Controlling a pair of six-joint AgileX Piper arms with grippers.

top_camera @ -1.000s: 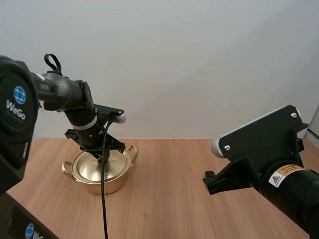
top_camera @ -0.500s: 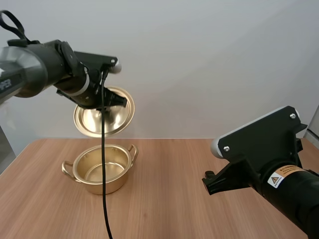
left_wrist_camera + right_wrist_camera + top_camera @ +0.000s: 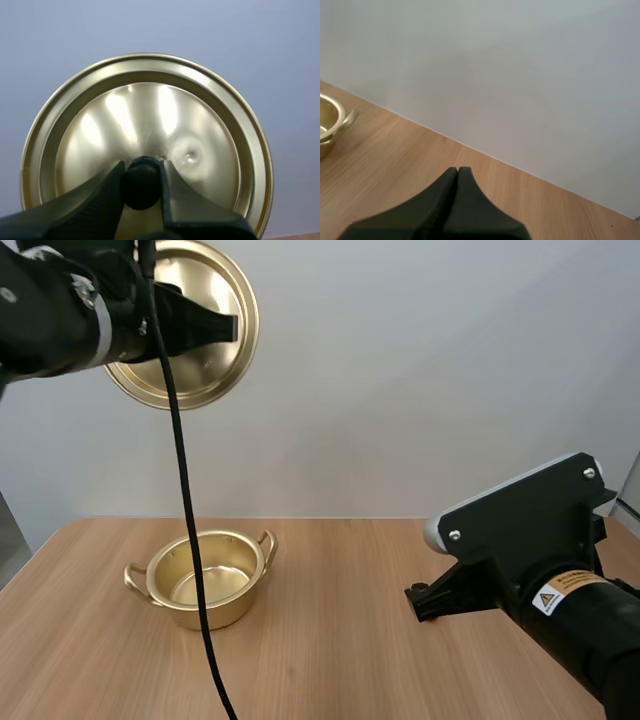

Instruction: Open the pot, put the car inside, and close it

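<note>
The left gripper (image 3: 141, 171) pinches the black knob (image 3: 141, 191) of the gold lid (image 3: 150, 110), held high at 10 o'clock in the high view, the open pot (image 3: 212, 614) sits on the table (image 3: 340, 640) at 8 o'clock, and the right gripper (image 3: 457, 172), fingers together on nothing, hovers at 4 o'clock.

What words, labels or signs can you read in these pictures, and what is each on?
Warning label on the right arm: a yellow triangle sign beside an orange strip; its words are too small to read.
Pot: no writing.
Lid: no writing.
</note>
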